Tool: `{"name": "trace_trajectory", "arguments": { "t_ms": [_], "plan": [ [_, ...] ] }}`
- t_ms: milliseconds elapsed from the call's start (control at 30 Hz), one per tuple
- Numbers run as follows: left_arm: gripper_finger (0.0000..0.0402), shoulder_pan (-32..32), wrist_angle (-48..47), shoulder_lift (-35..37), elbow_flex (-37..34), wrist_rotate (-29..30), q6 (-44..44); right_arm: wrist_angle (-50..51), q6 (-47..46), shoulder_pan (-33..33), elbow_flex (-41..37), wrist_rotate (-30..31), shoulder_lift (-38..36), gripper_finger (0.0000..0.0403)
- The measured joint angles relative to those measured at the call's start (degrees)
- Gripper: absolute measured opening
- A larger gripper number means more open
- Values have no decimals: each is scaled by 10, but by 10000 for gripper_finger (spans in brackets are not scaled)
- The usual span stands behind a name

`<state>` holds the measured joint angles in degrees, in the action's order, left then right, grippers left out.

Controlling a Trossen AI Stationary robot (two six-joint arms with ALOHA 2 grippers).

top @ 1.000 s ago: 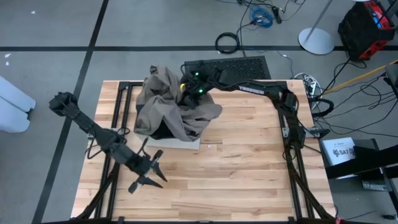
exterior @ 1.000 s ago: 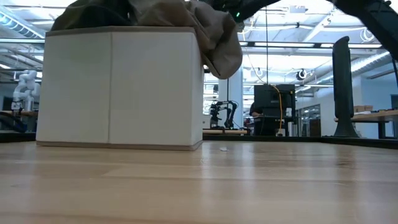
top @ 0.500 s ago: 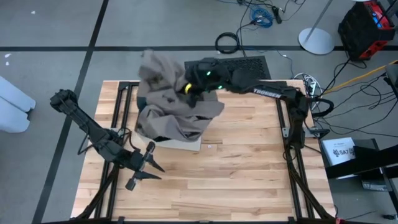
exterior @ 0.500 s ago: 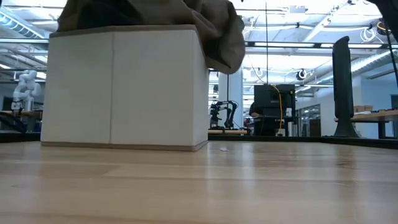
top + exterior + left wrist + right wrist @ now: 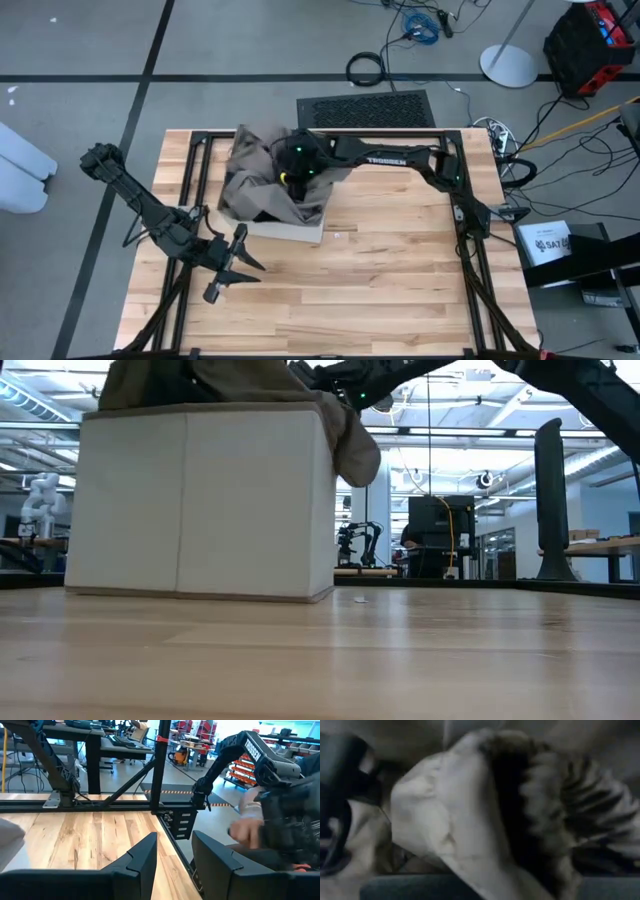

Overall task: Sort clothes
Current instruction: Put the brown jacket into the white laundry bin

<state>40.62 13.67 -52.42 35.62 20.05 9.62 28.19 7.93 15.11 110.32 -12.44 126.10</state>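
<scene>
The right gripper (image 5: 290, 168) reaches across the far side of the bench (image 5: 400, 270) and sits low over the open box (image 5: 200, 500), buried in the khaki garment (image 5: 255, 180). Its jaws are closed tight, and the right wrist view shows tan cloth bunched right against them, so they appear to be pinching a fold of that garment. The garment lies heaped in and over the box, with one flap spilling over the box's corner, as the low view shows. No other clothes can be made out from here.

The left gripper (image 5: 228, 270) waits nearer the front of the bench, well apart from the box, jaws partly spread and holding nothing; the left wrist view shows only bare wood, the bench's edge with its black rail, and the floor beyond between its fingers (image 5: 145, 857).

What matters for the coming move: the garment is directly under and around the right jaws, while it lies away from the left jaws, toward the far edge. The right arm is plainly the nearer one. The heap has no clear long axis, so lifting it straight up looks the likeliest way to free it.
</scene>
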Motion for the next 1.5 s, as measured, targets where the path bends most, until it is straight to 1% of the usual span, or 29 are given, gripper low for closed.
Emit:
{"name": "trace_trajectory", "arguments": {
  "t_ms": [200,300,400,467,600,733,900,1100,1300,1500],
  "plan": [
    [132,0,1,0,0,0,1,216,92,13,0,-1,-8,10],
    [132,0,7,0,0,0,1,325,123,22,-1,-1,-18,10],
    [132,0,10,0,0,0,0,413,134,29,-3,-1,-22,10],
    [132,0,10,0,0,0,0,446,115,32,-3,-1,-22,10],
    [132,0,10,0,0,0,0,439,38,34,-4,0,-21,18],
    [132,0,9,0,0,0,0,453,-8,34,31,5,-18,41],
    [132,0,9,0,0,0,-12,481,-13,27,129,14,-14,73],
    [132,0,7,0,0,0,-15,541,-7,24,246,15,-16,99],
    [132,0,1,0,0,-4,-32,552,-25,27,232,61,-67,104],
    [132,0,3,0,0,-4,-56,543,-46,30,232,69,-114,104]
  ]
}}
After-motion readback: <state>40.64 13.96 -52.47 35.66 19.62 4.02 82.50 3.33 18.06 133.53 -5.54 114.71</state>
